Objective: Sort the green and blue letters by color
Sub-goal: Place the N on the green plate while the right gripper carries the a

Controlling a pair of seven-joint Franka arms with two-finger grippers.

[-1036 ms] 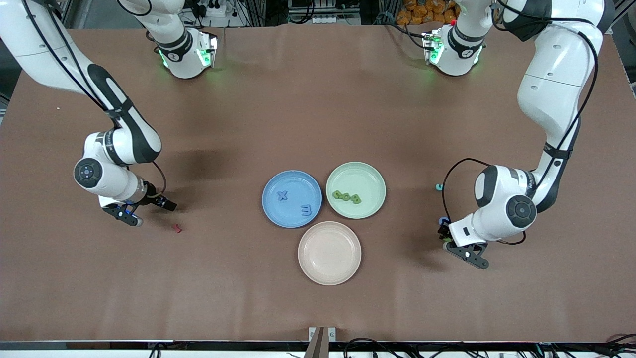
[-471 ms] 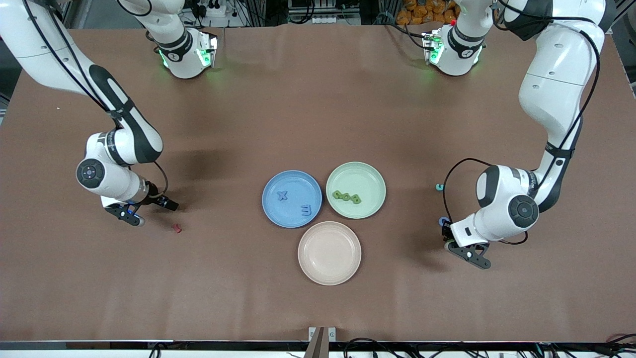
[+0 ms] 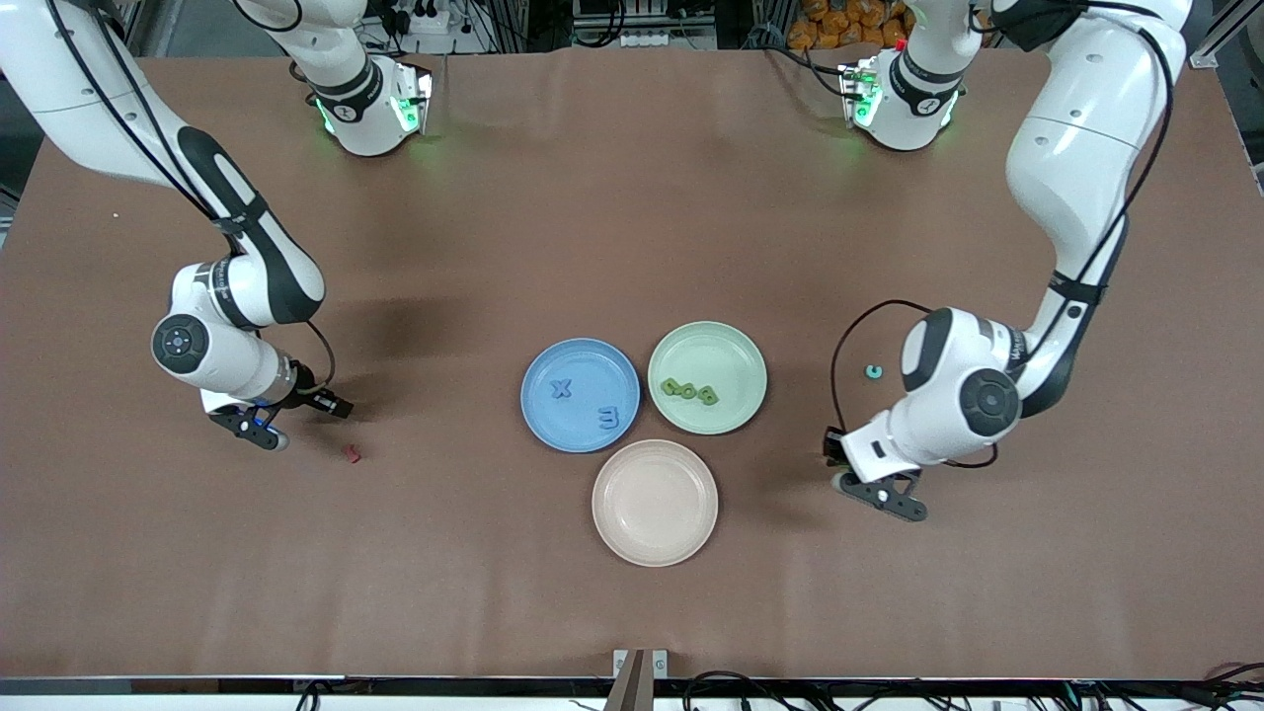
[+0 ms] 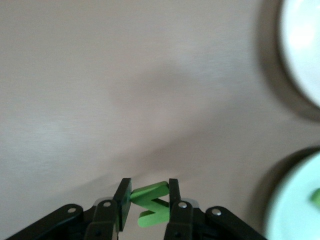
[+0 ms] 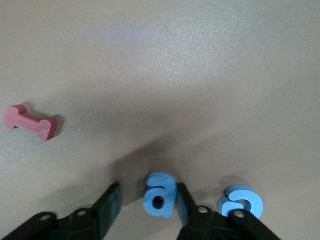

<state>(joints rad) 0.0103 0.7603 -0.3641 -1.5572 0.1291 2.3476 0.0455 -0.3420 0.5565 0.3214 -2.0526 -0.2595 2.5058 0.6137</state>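
Note:
My left gripper (image 3: 879, 491) is shut on a green letter (image 4: 152, 200), up over the table beside the pink plate (image 3: 655, 502), toward the left arm's end. My right gripper (image 3: 255, 430) is low at the table toward the right arm's end. A blue letter "a" (image 5: 160, 195) lies between its open fingers: one finger touches it, the other stands a little apart. A second blue letter (image 5: 241, 201) lies just beside that gripper. The blue plate (image 3: 583, 360) holds two blue letters (image 3: 561, 388). The green plate (image 3: 711, 346) holds green letters (image 3: 689, 392) in a row.
A small red letter (image 3: 351, 453) lies on the table close to my right gripper, toward the plates. A small teal piece (image 3: 872, 372) sits near the left arm's wrist. The three plates cluster at mid-table.
My left arm has swung toward the plates, carrying the green letter. My right gripper stayed in place and its fingers have narrowed around the blue letter.

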